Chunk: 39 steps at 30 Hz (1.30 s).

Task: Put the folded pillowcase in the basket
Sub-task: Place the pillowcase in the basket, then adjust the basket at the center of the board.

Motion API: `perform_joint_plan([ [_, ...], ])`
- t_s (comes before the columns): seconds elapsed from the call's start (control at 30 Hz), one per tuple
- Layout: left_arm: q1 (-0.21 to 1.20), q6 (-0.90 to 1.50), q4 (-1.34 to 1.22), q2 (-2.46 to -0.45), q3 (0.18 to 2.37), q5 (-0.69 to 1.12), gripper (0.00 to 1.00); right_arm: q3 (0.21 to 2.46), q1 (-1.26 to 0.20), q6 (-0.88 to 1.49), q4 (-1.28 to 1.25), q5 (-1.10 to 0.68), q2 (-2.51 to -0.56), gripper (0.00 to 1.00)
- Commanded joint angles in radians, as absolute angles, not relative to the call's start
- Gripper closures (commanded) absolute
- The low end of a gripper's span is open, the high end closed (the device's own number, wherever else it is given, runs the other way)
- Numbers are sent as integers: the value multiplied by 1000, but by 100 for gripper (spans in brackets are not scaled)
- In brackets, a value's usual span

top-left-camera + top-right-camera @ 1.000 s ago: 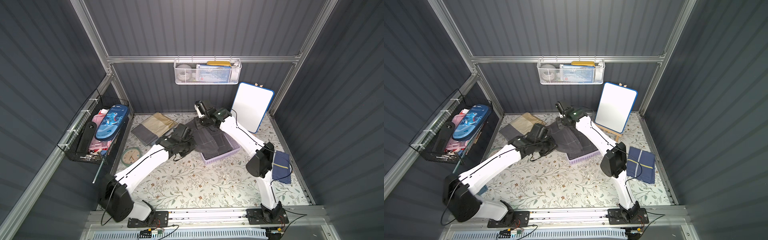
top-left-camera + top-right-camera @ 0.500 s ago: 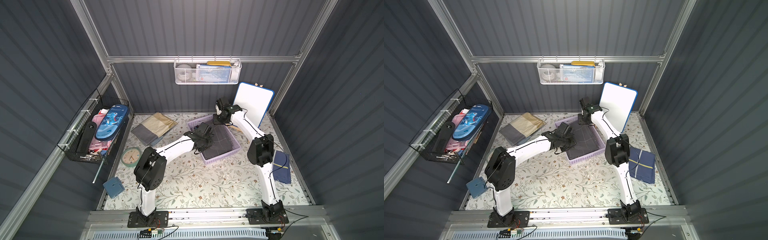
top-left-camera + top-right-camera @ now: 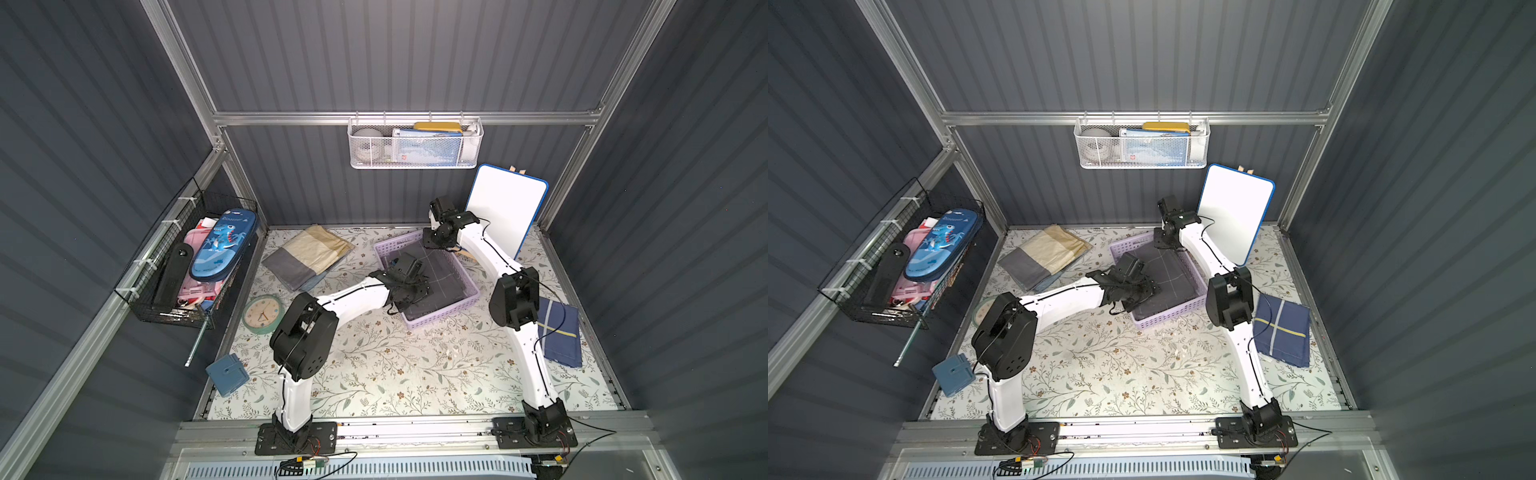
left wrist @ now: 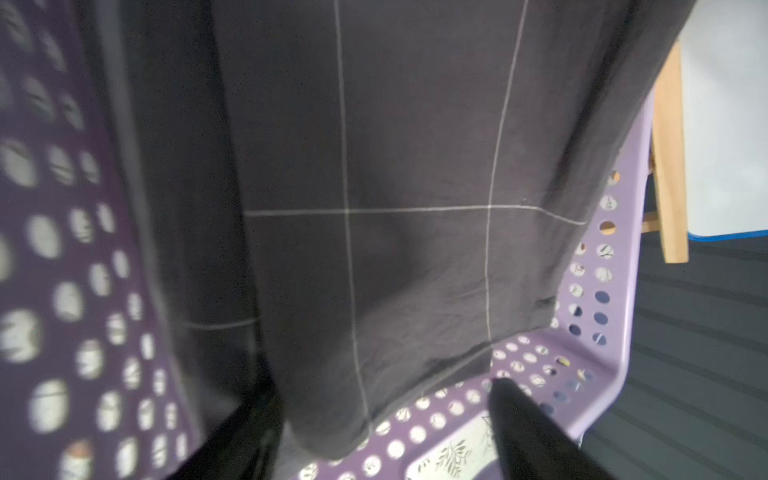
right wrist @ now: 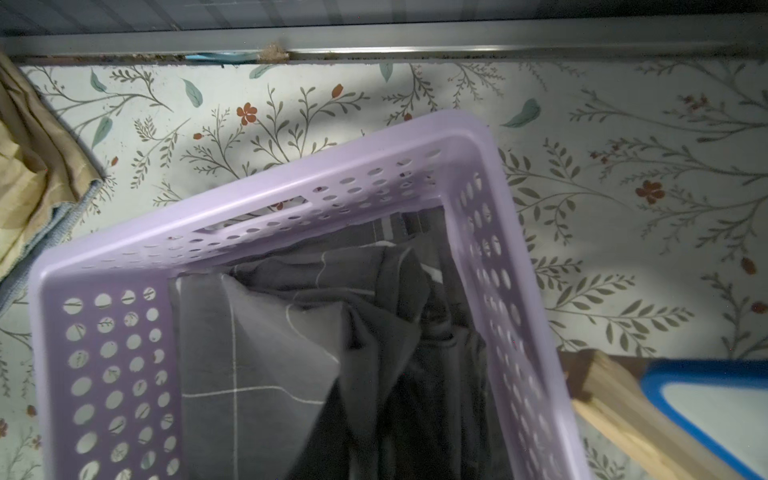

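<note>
Left gripper [image 4: 382,376]: jaws spread wide, gripping nothing; a corner of the cloth lies loose between them.
Right gripper [image 3: 433,242]: over the basket's far corner; its fingers are nearly closed; whether they are starting to open cannot be told.
Folded pillowcase [image 3: 442,272]: dark grey with a pale grid, lying inside the basket, spread over most of its floor, rumpled at the far corner.
Basket [image 3: 440,319]: lavender, on the floral table [image 3: 395,365], beside the whiteboard [image 3: 505,208].
Step in hand: judged to be letting go to grip again and go on arranging the cloth.
Method advised: open the jaws clear of the cloth before gripping again, so no fold snags or drags.

Dim wrist views, blurred near edges
</note>
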<state>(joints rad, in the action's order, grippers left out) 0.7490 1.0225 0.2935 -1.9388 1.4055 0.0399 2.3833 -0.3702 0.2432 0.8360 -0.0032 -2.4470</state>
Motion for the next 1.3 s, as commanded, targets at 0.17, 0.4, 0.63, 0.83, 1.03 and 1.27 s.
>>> perform_joint_plan([
  [0.17,751,990,409,-1807,1499,4,1,2377,-384,232,828,82,-2400,46],
  [0.4,751,967,521,-1734,1562,-20,1,2202,-408,210,768,164,-2263,50],
  [0.63,675,952,441,-1642,1377,-19,0,1859,-483,274,705,28,-2072,100],
  [0.83,590,879,335,-1737,1318,55,0,1546,-517,379,581,-15,-1945,100],
  [1.03,583,880,307,-1837,1357,39,0,1355,-532,429,516,-86,-1946,100],
  [1.27,573,897,272,-1885,1331,30,3,1264,-553,489,461,-227,-1851,100],
])
